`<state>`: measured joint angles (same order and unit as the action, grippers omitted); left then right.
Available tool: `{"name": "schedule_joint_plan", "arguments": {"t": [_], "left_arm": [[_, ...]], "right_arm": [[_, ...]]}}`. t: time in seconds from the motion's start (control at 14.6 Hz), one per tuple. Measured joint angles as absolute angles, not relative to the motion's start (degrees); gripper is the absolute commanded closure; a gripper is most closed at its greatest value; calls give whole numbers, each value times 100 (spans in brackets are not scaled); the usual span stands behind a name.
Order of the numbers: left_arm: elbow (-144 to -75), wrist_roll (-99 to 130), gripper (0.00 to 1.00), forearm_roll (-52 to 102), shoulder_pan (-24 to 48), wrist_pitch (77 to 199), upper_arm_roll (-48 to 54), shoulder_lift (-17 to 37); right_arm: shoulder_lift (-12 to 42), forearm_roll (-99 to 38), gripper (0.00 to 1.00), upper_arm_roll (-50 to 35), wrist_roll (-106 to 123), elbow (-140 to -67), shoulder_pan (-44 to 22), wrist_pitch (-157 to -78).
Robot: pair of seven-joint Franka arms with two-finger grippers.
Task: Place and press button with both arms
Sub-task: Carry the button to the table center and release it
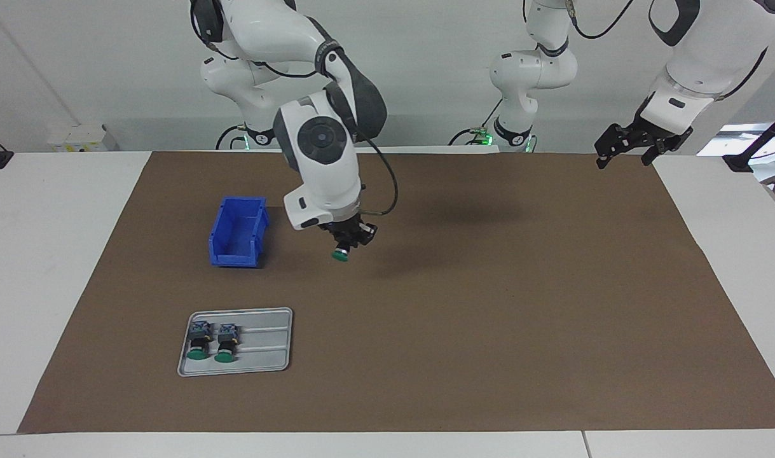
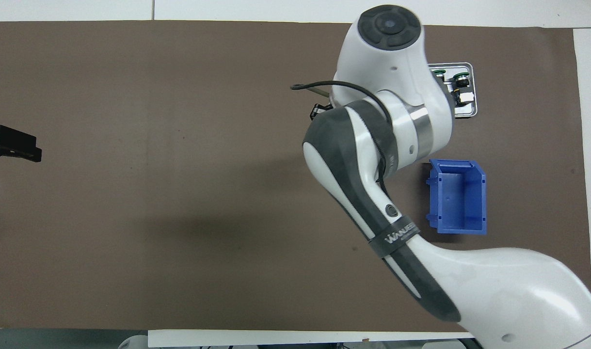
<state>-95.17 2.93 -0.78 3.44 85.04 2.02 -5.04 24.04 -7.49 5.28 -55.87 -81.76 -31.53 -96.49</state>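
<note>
My right gripper [image 1: 349, 242] hangs over the brown mat [image 1: 489, 318], beside the blue bin [image 1: 238, 232], shut on a button [image 1: 341, 254]. The button's green cap points down and stays clear of the mat. In the overhead view the right arm's own wrist hides this gripper and the button. Two more buttons [image 1: 199, 343] [image 1: 226, 343] lie side by side on a grey tray [image 1: 266, 356], caps pointing away from the robots. My left gripper [image 1: 624, 160] waits open and empty, raised over the mat's edge at the left arm's end; it also shows in the overhead view [image 2: 14, 145].
The blue bin [image 2: 457, 228] stands open-topped with nothing in it, nearer to the robots than the grey tray [image 2: 465, 112]. The brown mat covers most of the white table.
</note>
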Motion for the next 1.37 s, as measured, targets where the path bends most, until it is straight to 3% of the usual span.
{"name": "schedule_joint_plan", "arguments": {"t": [0.27, 0.89, 1.03, 1.09, 1.23, 1.37], "left_arm": [[-9519, 294, 0, -78, 344, 8502, 202, -505], [-9519, 294, 0, -78, 346, 8498, 205, -505], [-9521, 294, 0, -78, 346, 8492, 204, -505], [-9521, 294, 0, -78, 346, 8492, 202, -505], [-9521, 294, 0, -78, 346, 8492, 202, -505], [-9522, 294, 0, -78, 346, 8492, 201, -505]], "right_arm": [[2592, -752, 97, 525, -7895, -8396, -3308, -9842], [2973, -886, 90, 505, -11036, -8978, -3939, -11599], [2994, -905, 84, 502, -11389, -9199, -4055, -11853], [3017, -906, 75, 501, -11640, -9257, -4114, -11954], [3044, -906, 46, 506, -11967, -9295, -4136, -12040], [3044, -935, 1, 518, -12023, -9292, -4092, -12044]]}}
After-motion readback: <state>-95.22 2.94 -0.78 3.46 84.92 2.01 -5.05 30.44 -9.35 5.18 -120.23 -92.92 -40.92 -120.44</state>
